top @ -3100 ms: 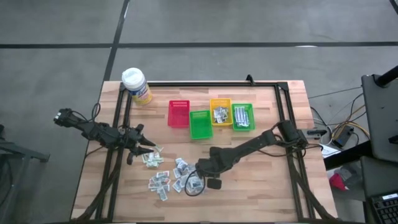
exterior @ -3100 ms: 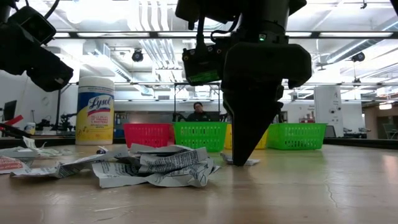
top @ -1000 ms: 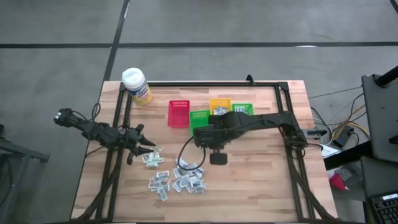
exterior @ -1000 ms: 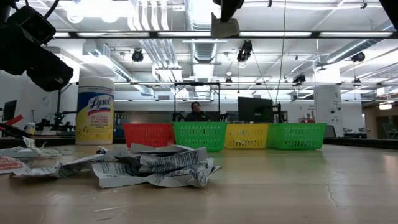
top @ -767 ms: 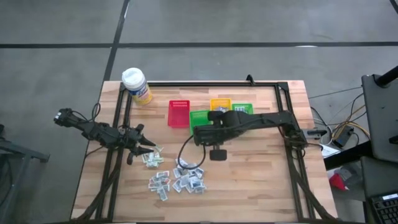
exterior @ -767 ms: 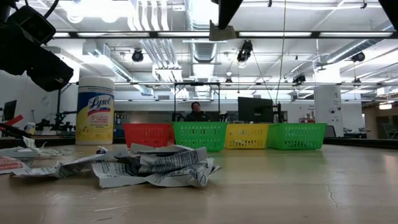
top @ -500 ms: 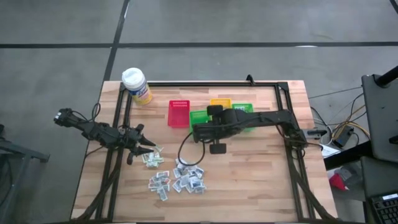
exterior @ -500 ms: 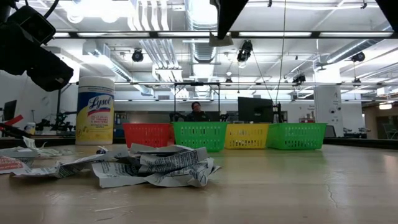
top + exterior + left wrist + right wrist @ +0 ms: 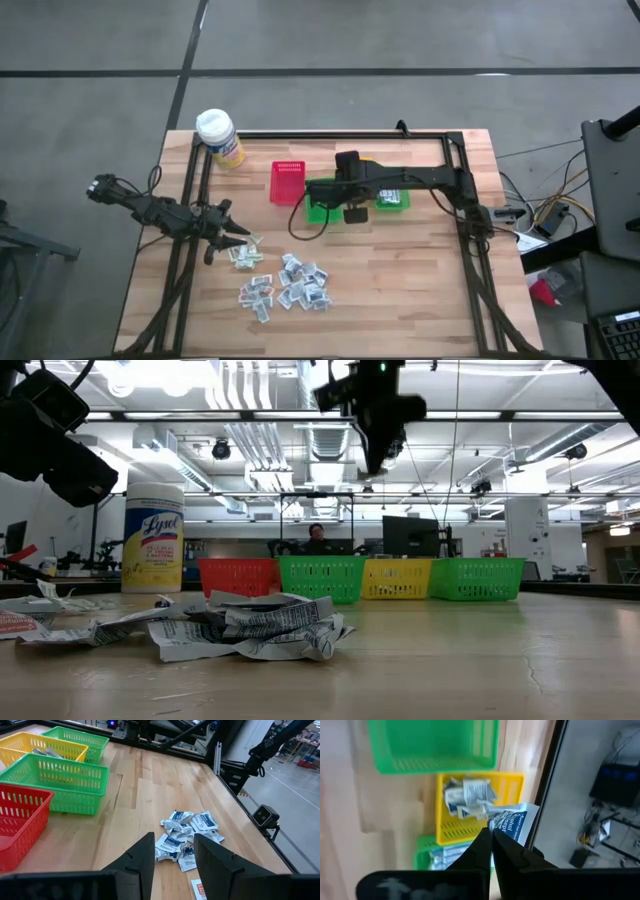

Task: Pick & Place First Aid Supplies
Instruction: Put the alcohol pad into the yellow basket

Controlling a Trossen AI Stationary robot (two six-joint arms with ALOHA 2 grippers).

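My right gripper (image 9: 492, 829) (image 9: 349, 170) hangs high over the row of bins, shut on one white first aid packet with blue print (image 9: 512, 822). Below it stands the yellow bin (image 9: 516, 779), which holds several packets (image 9: 467, 795). In the low view this gripper (image 9: 372, 465) points down, well above the bins. More first aid supplies (image 9: 285, 285) (image 9: 187, 837) lie loose in a heap on the wooden table. My left gripper (image 9: 172, 865) (image 9: 228, 230) waits open at the table's left, nothing between its fingers. My right gripper pinches the packet by one edge (image 9: 496, 824) between its two fingertips. The fingers point steeply down from above. The packet is lifted clear and sticks out past the fingertips, over the yellow bin's far side.
A red bin (image 9: 287, 183), a green bin (image 9: 320, 208) and a second green bin with packets (image 9: 392, 195) flank the yellow one. A yellow wipes canister (image 9: 220, 137) stands at the far left corner. A dark frame rail (image 9: 330, 134) runs along the far edge.
My right gripper has carried the packet from over the table's middle toward the far edge, to above the bins. It has risen well up, tipped more steeply down and rolled, and has stayed shut on the packet.
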